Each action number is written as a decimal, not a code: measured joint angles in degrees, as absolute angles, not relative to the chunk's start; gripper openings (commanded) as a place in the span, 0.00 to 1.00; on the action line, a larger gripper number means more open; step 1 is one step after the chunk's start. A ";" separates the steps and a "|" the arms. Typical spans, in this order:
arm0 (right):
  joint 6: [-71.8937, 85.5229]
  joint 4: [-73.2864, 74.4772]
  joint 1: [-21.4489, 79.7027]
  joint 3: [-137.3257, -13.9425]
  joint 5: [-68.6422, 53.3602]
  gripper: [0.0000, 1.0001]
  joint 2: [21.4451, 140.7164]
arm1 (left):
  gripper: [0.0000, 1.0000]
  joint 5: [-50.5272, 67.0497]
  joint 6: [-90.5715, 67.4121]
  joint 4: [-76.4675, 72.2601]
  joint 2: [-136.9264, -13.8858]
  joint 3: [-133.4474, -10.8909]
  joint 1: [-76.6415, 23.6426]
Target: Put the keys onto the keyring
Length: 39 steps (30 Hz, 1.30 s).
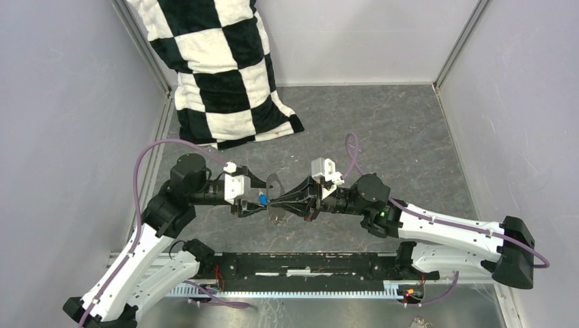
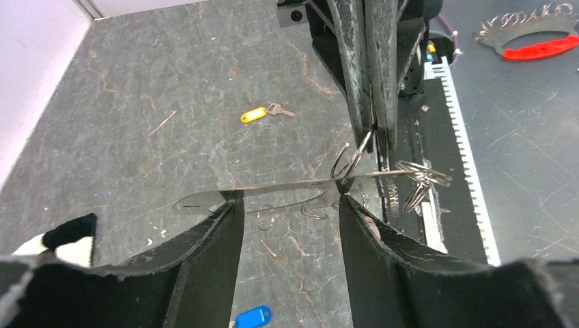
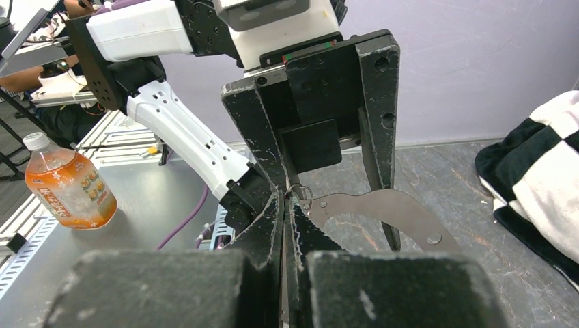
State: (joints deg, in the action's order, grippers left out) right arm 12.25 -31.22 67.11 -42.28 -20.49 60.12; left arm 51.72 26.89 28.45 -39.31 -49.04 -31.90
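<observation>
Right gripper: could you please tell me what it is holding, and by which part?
The right gripper is shut on the keyring, pinching the small wire ring at its end.

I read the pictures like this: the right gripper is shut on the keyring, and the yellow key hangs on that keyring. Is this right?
Not quite. The right gripper is shut on the keyring, but the yellow key does not hang on it: it lies on the table, apart from the keyring. The left wrist view shows this.
</observation>
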 measured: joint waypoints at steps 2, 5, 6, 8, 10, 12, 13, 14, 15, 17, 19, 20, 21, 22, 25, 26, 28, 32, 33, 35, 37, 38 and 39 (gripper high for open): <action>12.23 -31.22 67.11 -42.26 -20.53 0.01 60.05 | 0.61 51.07 27.51 28.21 -38.44 -48.40 -31.90; 12.16 -31.27 67.11 -42.13 -20.58 0.01 59.83 | 0.61 50.68 29.19 28.14 -37.06 -47.46 -31.90; 12.14 -31.29 67.11 -41.98 -20.58 0.01 59.66 | 0.61 50.52 29.74 28.12 -36.58 -47.16 -31.90; 12.05 -31.35 67.13 -41.67 -20.56 0.01 59.29 | 0.62 50.33 30.79 27.79 -36.16 -46.81 -31.90; 11.75 -31.46 67.13 -41.63 -20.49 0.01 59.13 | 0.62 49.89 31.22 26.92 -36.32 -46.57 -31.90; 11.49 -31.51 67.24 -41.63 -20.49 0.01 58.94 | 0.63 49.63 31.24 26.09 -36.67 -46.35 -31.90; 11.29 -31.59 67.31 -41.63 -20.51 0.01 58.85 | 0.63 49.65 31.24 25.56 -36.91 -46.22 -31.90; 11.11 -31.68 67.42 -41.63 -20.53 0.01 58.76 | 0.64 49.67 31.27 25.17 -37.21 -46.11 -31.90; 10.96 -31.70 67.51 -41.63 -20.56 0.01 58.67 | 0.64 49.69 31.27 24.99 -37.63 -46.09 -31.90; 10.57 -31.64 67.51 -41.63 -20.64 0.01 58.57 | 0.65 49.67 31.31 24.53 -38.70 -46.09 -31.90; 10.11 -31.48 67.53 -41.63 -20.64 0.01 58.43 | 0.72 49.43 31.68 24.12 -39.46 -46.09 -31.90; 9.93 -31.24 67.53 -41.63 -20.60 0.01 58.30 | 0.76 49.15 31.88 23.88 -39.68 -46.09 -31.90; 9.52 -30.74 67.53 -41.63 -20.51 0.01 57.95 | 0.77 48.49 32.05 23.64 -39.79 -46.09 -31.90; 9.30 -30.59 67.51 -41.63 -20.51 0.01 57.71 | 0.80 48.01 32.21 23.53 -39.83 -46.09 -31.90; 8.32 -29.52 67.51 -41.63 -20.56 0.00 56.42 | 0.89 46.54 32.25 22.94 -39.07 -46.09 -31.90; 8.05 -29.32 67.51 -41.63 -20.69 0.01 56.16 | 0.91 46.39 32.27 22.79 -38.76 -46.09 -31.90; 7.38 -28.40 67.51 -41.76 -21.17 0.00 55.72 | 0.98 45.93 32.56 22.59 -38.06 -46.09 -31.90; 5.65 -23.92 67.53 -43.22 -23.40 0.00 55.66 | 1.00 45.10 34.68 23.44 -37.21 -46.48 -31.90; 5.06 -22.35 67.51 -43.86 -24.10 0.00 55.66 | 1.00 45.04 35.66 24.32 -37.23 -47.05 -31.90; 4.12 -19.79 67.51 -45.01 -25.39 0.00 55.72 | 1.00 44.97 37.32 25.32 -37.23 -48.42 -31.90; 3.09 -17.52 67.51 -46.61 -26.61 0.00 55.90 | 1.00 44.99 38.98 26.96 -37.21 -49.78 -31.92; 2.70 -16.75 67.53 -47.22 -27.00 0.00 55.99 | 1.00 45.04 39.62 27.51 -37.15 -50.22 -31.92; 2.37 -15.81 67.57 -47.94 -27.33 0.00 56.10 | 1.00 45.06 40.07 27.81 -36.95 -50.48 -31.90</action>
